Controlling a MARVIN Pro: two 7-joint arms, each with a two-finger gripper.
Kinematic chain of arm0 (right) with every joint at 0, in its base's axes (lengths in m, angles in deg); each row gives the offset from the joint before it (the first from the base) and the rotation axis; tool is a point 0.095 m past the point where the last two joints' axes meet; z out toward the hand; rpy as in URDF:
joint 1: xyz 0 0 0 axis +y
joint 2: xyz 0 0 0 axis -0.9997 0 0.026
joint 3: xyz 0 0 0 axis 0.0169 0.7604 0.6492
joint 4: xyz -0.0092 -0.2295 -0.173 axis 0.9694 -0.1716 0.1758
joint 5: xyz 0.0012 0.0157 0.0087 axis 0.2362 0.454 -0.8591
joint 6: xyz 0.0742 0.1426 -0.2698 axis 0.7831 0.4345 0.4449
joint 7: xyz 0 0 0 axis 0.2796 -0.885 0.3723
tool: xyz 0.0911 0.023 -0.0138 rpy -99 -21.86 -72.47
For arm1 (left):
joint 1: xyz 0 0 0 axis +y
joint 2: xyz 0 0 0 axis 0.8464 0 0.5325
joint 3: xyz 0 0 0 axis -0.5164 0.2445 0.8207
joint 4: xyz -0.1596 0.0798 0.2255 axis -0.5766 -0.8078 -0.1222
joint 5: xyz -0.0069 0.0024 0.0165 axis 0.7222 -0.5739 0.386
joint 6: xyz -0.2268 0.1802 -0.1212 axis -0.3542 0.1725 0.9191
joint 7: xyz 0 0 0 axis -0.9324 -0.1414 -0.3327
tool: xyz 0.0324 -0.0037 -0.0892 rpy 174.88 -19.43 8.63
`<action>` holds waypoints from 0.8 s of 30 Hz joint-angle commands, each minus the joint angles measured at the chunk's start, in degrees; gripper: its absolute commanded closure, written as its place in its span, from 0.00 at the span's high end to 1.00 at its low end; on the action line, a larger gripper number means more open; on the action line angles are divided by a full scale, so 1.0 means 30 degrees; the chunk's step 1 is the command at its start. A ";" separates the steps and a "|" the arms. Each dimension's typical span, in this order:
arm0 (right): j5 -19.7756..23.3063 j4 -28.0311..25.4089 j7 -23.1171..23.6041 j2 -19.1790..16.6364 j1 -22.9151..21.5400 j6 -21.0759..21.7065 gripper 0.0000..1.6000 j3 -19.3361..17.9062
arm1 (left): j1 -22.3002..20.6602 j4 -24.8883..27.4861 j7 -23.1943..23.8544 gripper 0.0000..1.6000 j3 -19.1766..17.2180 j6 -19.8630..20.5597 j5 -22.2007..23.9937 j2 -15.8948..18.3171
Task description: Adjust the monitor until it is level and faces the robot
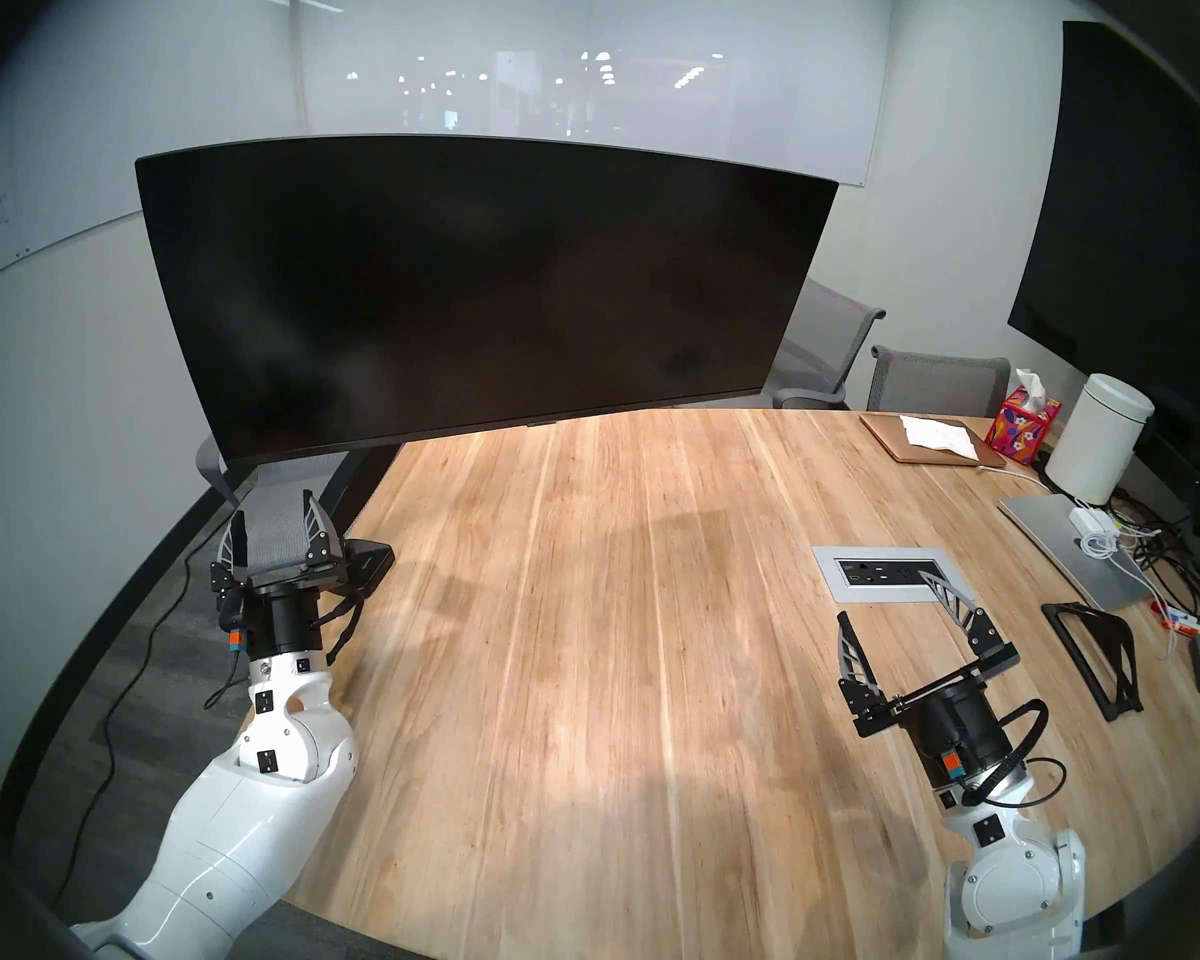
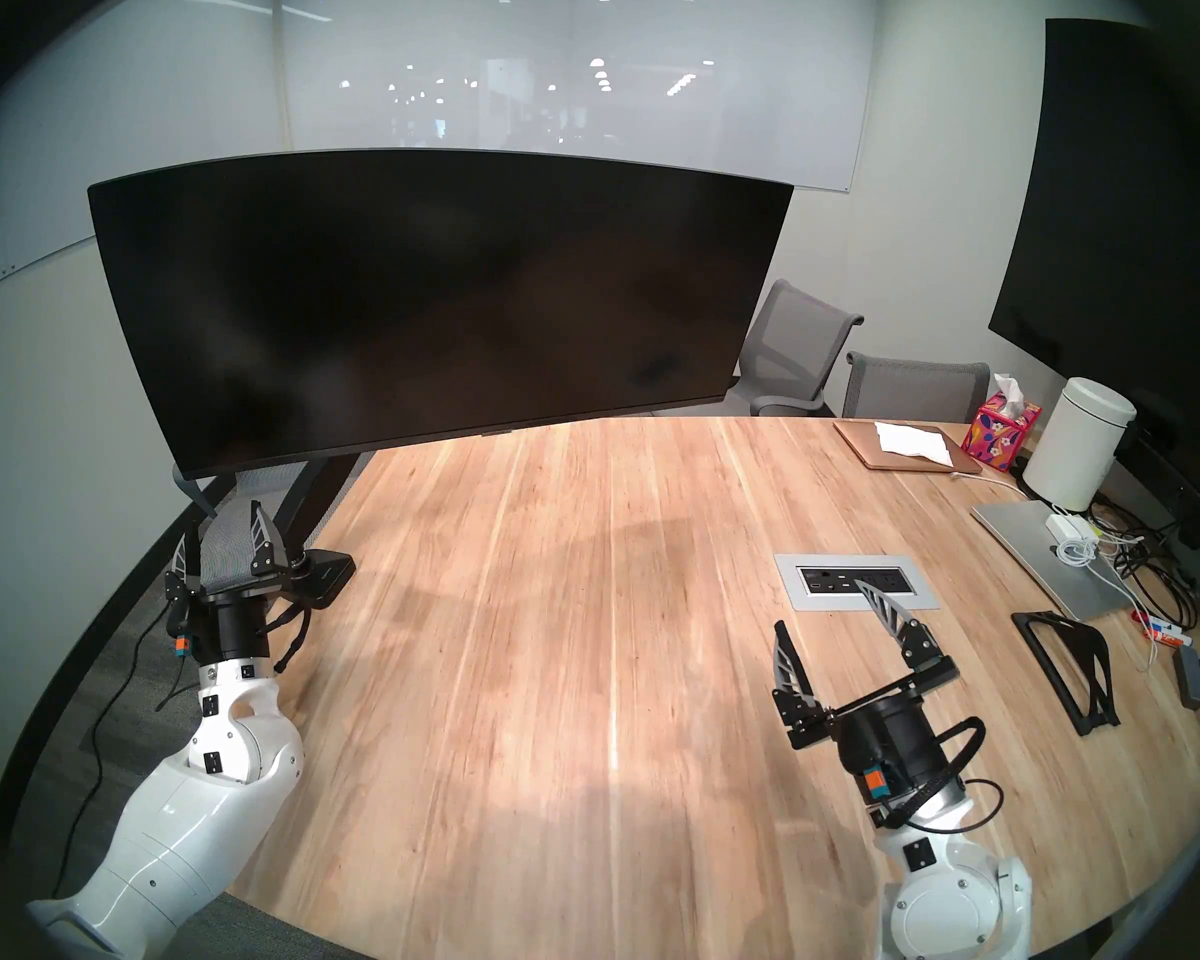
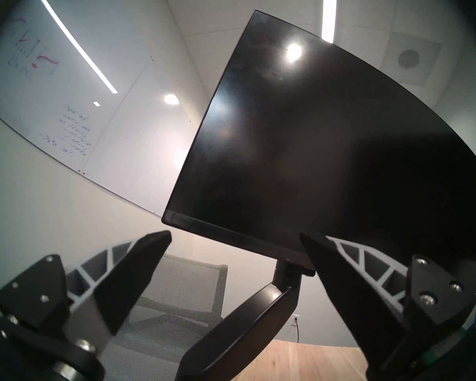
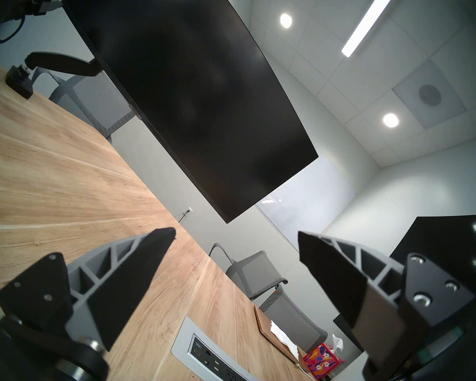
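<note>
Monitor (image 1: 472, 293): a very wide, dark, switched-off screen held above the far left part of the wooden tabletop (image 1: 618, 626) on a black articulated arm (image 3: 248, 317), whose clamp base (image 1: 369, 564) sits at the tabletop's left edge. The screen is not level — its left end hangs lower than its right, the bottom edge rising toward the right in the head views. Left gripper (image 1: 275, 522): raised just below the monitor's lower left corner, jaws spread wide and empty; in the left wrist view the corner lies between and above the fingertips, with no contact visible. Right gripper (image 1: 885, 595): well apart from the monitor, over the tabletop near the recessed power outlet panel (image 1: 881, 571), jaws likewise released, grasping nothing. Behind: grey mesh chairs (image 1: 936, 380). Far right — a floral tissue box (image 1: 1027, 429), a white canister (image 1: 1099, 446), a closed laptop (image 1: 1068, 550) with tangled cables.
</note>
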 commanded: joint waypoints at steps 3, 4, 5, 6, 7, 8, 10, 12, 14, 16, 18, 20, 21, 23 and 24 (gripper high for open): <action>0.0126 -0.0406 -0.0052 0.0036 -0.0028 -0.0022 1.00 0.0007 | 0.0114 0.0386 0.0228 1.00 -0.0600 -0.0142 -0.0737 -0.0290; 0.0127 -0.0406 -0.0052 0.0036 -0.0028 -0.0022 1.00 0.0007 | 0.0153 0.0419 0.0243 1.00 -0.0627 -0.0142 -0.0779 -0.0333; 0.0127 -0.0407 -0.0052 0.0036 -0.0028 -0.0022 1.00 0.0007 | 0.0166 0.0444 0.0257 1.00 -0.0656 -0.0142 -0.0857 -0.0413; 0.0126 -0.0406 -0.0052 0.0036 -0.0029 -0.0022 1.00 0.0007 | 0.0111 0.0436 0.0249 1.00 -0.0680 -0.0142 -0.1148 -0.0550; 0.0126 -0.0405 -0.0053 0.0036 -0.0029 -0.0023 1.00 0.0007 | 0.0040 0.0481 0.0188 1.00 -0.0615 -0.0142 -0.1216 -0.0613; 0.0125 -0.0404 -0.0053 0.0036 -0.0029 -0.0024 1.00 0.0007 | -0.0040 0.0507 0.0127 1.00 -0.0558 -0.0142 -0.1293 -0.0665; 0.0122 -0.0401 -0.0056 0.0036 -0.0032 -0.0027 1.00 0.0007 | -0.0216 0.0721 0.0063 1.00 -0.0495 -0.0142 -0.1312 -0.0882; 0.0119 -0.0397 -0.0058 0.0035 -0.0034 -0.0030 1.00 0.0007 | -0.0441 0.0824 -0.0013 1.00 -0.0474 -0.0142 -0.1512 -0.1106; 0.0115 -0.0392 -0.0060 0.0034 -0.0037 -0.0033 1.00 0.0007 | -0.0727 0.0945 0.0010 1.00 -0.0359 -0.0142 -0.1505 -0.1251; 0.0114 -0.0389 -0.0062 0.0034 -0.0039 -0.0035 1.00 0.0007 | -0.0983 0.1010 -0.0059 1.00 -0.0337 0.0014 -0.1748 -0.1395; 0.0111 -0.0385 -0.0063 0.0033 -0.0041 -0.0038 1.00 0.0007 | -0.1318 0.1068 -0.0161 1.00 -0.0307 0.0177 -0.1925 -0.1545; 0.0111 -0.0385 -0.0063 0.0033 -0.0041 -0.0038 1.00 0.0007 | -0.1614 0.1032 -0.0325 1.00 -0.0318 0.0313 -0.2169 -0.1693; 0.0110 -0.0384 -0.0064 0.0033 -0.0042 -0.0038 1.00 0.0007 | -0.1776 0.1015 -0.0393 1.00 -0.0319 0.0396 -0.2215 -0.1748; 0.0111 -0.0386 -0.0063 0.0033 -0.0041 -0.0038 1.00 0.0007 | -0.1996 0.0959 -0.0464 1.00 -0.0305 0.0528 -0.2392 -0.1789; 0.0112 -0.0387 -0.0063 0.0034 -0.0040 -0.0037 1.00 0.0007 | -0.2099 0.0925 -0.0494 1.00 -0.0284 0.0606 -0.2521 -0.1807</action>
